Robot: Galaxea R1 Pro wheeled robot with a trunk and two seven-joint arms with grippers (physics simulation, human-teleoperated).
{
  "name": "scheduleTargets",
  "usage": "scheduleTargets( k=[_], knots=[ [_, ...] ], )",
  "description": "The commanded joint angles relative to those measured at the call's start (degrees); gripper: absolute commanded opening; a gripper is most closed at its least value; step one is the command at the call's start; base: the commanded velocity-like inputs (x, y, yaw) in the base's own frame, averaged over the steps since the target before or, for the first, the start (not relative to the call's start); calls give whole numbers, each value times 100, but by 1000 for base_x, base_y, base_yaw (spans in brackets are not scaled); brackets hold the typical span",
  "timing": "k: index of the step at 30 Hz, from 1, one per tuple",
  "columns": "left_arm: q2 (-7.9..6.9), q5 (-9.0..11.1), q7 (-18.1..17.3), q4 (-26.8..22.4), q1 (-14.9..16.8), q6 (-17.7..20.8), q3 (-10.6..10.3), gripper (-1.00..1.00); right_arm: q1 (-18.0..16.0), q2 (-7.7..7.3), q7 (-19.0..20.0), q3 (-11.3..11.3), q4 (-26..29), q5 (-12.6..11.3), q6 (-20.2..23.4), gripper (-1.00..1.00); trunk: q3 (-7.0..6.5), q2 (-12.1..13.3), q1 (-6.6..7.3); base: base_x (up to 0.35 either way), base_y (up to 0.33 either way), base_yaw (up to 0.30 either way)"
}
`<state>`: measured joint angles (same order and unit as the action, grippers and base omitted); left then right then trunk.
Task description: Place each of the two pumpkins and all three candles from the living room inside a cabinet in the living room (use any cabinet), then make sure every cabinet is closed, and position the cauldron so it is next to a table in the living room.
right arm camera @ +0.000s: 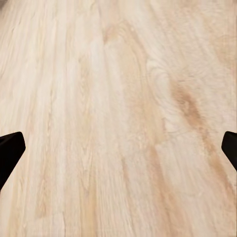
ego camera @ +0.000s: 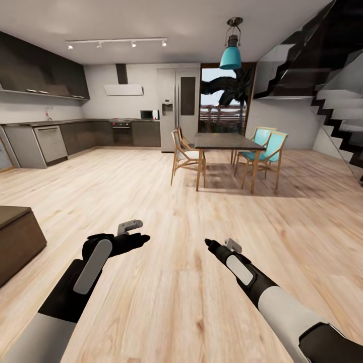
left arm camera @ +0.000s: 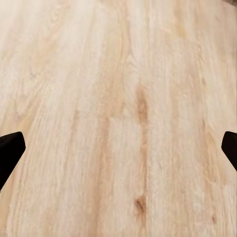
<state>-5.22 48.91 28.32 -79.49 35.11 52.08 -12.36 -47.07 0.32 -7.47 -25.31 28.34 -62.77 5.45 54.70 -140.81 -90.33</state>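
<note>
Both your arms hang over bare wood floor (ego camera: pixel 176 302) with nothing held: in each wrist view the fingertips sit at opposite edges, so the left end effector (left arm camera: pixel 118 148) and right end effector (right arm camera: pixel 118 148) are spread wide. No pumpkins, candles or cauldron can be seen from here; you are facing the kitchen and the dining table (ego camera: pixel 227 141) with its chairs. The dark-brown block (ego camera: pixel 17 242) beside your left arm may be part of the cabinet, though I cannot tell. The risk now is driving: swing the base left carelessly and your left arm could clip that block. Heading toward the kitchen would likely waste time, since the living room's things lie elsewhere.
</note>
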Motion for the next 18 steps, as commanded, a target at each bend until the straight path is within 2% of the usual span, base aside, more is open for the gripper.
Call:
scheduleTargets(
  k=[1,10,18],
  knots=[
    [-5,58,60,-5,5,4,-11,100,-4,-3,-48,-27,10,-34,8,100,6,-2,-2,335,0,0],
    [-5,58,60,0,5,4,-12,100,-4,-22,-72,-18,5,-63,76,100,8,-2,-2,335,-1,4],
    [12,51,68,11,5,4,-12,100,-4,-41,-47,-18,13,-69,6,100,59,-2,-2,323,-72,133]
  ],
)
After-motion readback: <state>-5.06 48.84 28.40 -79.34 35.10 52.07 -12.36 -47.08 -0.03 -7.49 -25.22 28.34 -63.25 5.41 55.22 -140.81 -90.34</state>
